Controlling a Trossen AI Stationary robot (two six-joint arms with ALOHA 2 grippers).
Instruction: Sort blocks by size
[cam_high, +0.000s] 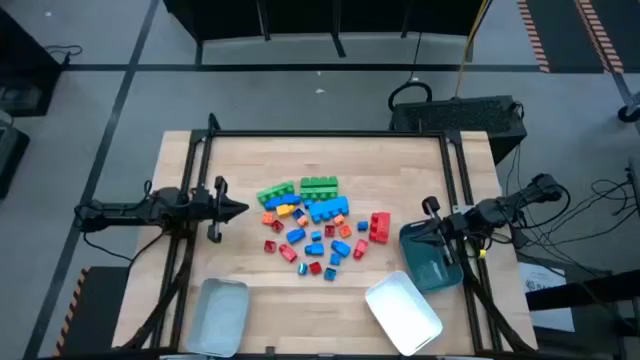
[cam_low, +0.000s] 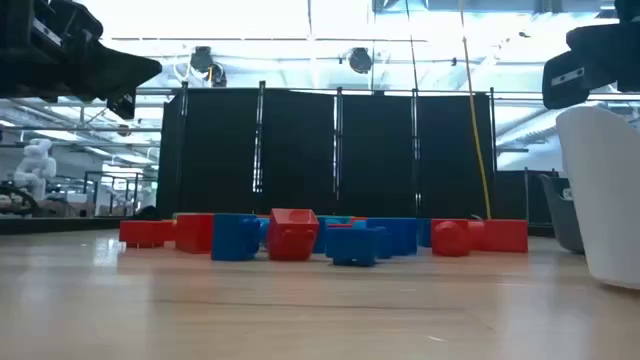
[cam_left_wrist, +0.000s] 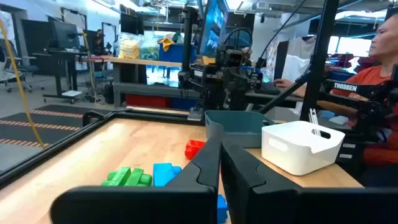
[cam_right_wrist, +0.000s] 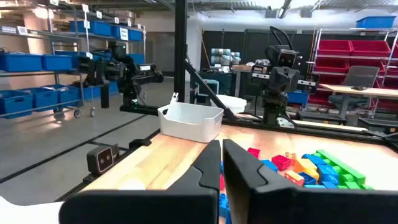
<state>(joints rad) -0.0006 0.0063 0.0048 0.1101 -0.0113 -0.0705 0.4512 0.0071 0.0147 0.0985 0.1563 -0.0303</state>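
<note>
The blocks (cam_high: 312, 220) lie in a loose pile on the middle of the wooden table: green long bricks at the far side, blue, orange and red ones nearer. They also show in the low view (cam_low: 290, 235), the left wrist view (cam_left_wrist: 129, 177) and the right wrist view (cam_right_wrist: 311, 168). My left gripper (cam_high: 240, 209) hovers to the left of the pile, shut and empty; its fingers meet in its wrist view (cam_left_wrist: 221, 168). My right gripper (cam_high: 420, 228) hovers to the right of the pile, above the teal tray, shut and empty (cam_right_wrist: 222, 165).
A teal tray (cam_high: 432, 265) stands at the right under my right arm. A white tray (cam_high: 403, 307) stands near the front edge at the right, and a pale grey tray (cam_high: 220, 315) at the front left. A person sits beyond the table's right side (cam_left_wrist: 385, 62).
</note>
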